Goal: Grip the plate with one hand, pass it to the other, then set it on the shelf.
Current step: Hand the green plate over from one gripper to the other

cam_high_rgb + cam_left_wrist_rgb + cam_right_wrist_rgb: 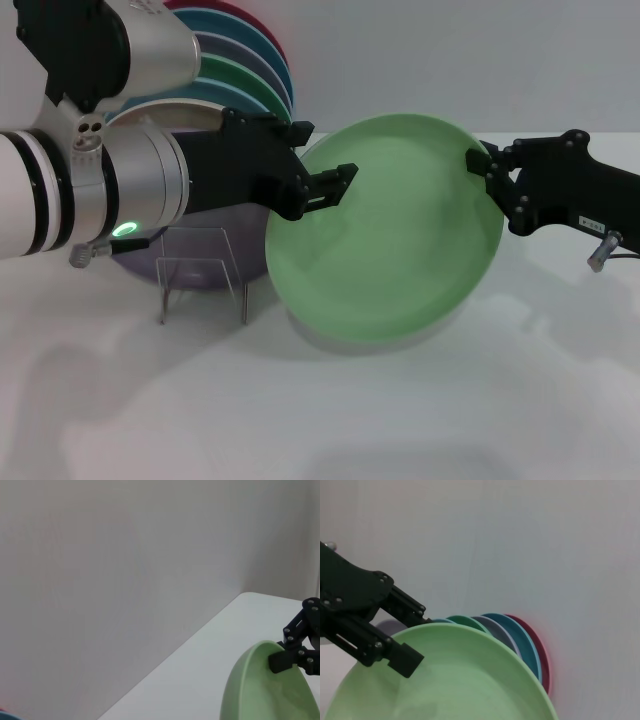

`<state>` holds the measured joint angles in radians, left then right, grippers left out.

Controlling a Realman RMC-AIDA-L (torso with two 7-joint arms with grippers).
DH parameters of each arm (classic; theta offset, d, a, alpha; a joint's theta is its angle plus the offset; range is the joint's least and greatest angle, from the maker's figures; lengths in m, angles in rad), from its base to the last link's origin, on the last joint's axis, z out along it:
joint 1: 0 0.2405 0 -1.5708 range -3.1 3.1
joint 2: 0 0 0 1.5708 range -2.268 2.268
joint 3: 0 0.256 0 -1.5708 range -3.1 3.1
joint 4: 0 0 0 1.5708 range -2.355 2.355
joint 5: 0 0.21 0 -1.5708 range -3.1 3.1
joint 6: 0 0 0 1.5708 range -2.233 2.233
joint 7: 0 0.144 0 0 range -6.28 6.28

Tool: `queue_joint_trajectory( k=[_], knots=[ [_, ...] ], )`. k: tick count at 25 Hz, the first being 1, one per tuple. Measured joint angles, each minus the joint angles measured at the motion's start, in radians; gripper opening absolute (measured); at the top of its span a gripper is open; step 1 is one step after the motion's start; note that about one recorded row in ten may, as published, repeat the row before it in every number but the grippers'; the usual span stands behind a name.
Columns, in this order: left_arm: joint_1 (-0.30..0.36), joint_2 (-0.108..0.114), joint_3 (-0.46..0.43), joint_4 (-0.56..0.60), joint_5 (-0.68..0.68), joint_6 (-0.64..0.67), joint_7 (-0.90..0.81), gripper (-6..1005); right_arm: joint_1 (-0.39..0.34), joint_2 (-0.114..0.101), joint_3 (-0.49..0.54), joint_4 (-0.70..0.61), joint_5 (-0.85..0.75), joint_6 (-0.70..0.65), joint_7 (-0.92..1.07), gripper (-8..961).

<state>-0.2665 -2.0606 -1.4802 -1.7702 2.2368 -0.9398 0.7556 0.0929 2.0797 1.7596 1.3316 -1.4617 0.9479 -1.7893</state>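
The pale mint-green plate [390, 240] hangs tilted above the table, its hollow side facing me. My right gripper [482, 165], slim and black, is shut on its upper right rim; the left wrist view shows that grip [287, 660] on the plate [270, 695]. My left gripper [335, 185], on the thick white and silver arm, stands open astride the plate's left rim. One finger [402, 660] lies over the inside of the plate [465, 680] and the other passes behind the rim. The metal wire shelf [200, 275] stands on the table below the left arm.
A lilac plate [140, 268] stands behind the shelf. Several coloured plates [255, 70] lean in a row against the back wall, also seen in the right wrist view [520, 635]. The white table [400, 420] spreads in front.
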Motion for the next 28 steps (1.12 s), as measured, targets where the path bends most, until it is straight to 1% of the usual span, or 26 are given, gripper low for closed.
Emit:
queue_joint_trajectory(
  k=[3, 9, 12, 17, 22, 25, 28],
  knots=[
    [-0.001, 0.000, -0.001, 0.001, 0.000, 0.000, 0.000, 714, -0.001, 0.000, 0.000, 0.000, 0.000, 0.000, 0.000, 22],
    [-0.002, 0.000, 0.002, 0.003, 0.000, 0.003, 0.000, 564, -0.004, -0.002, -0.001, -0.002, 0.000, 0.001, 0.001, 22],
    [-0.010, 0.000, 0.005, 0.007, 0.000, -0.001, 0.016, 461, -0.008, -0.002, 0.003, 0.001, 0.000, 0.012, 0.001, 22],
    [-0.019, -0.002, 0.020, 0.008, 0.005, -0.007, 0.052, 361, -0.010, -0.001, 0.009, 0.002, 0.002, 0.035, 0.001, 22],
    [-0.004, -0.003, 0.042, -0.028, 0.025, 0.021, 0.066, 260, -0.015, -0.001, 0.020, -0.008, 0.023, 0.105, 0.000, 25],
    [0.001, -0.005, 0.049, -0.039, 0.025, 0.040, 0.079, 172, -0.019, 0.000, 0.038, -0.028, 0.056, 0.141, -0.002, 28],
    [0.002, -0.004, 0.053, -0.042, 0.025, 0.048, 0.087, 84, -0.022, 0.000, 0.064, -0.057, 0.106, 0.175, -0.003, 119]
  ],
)
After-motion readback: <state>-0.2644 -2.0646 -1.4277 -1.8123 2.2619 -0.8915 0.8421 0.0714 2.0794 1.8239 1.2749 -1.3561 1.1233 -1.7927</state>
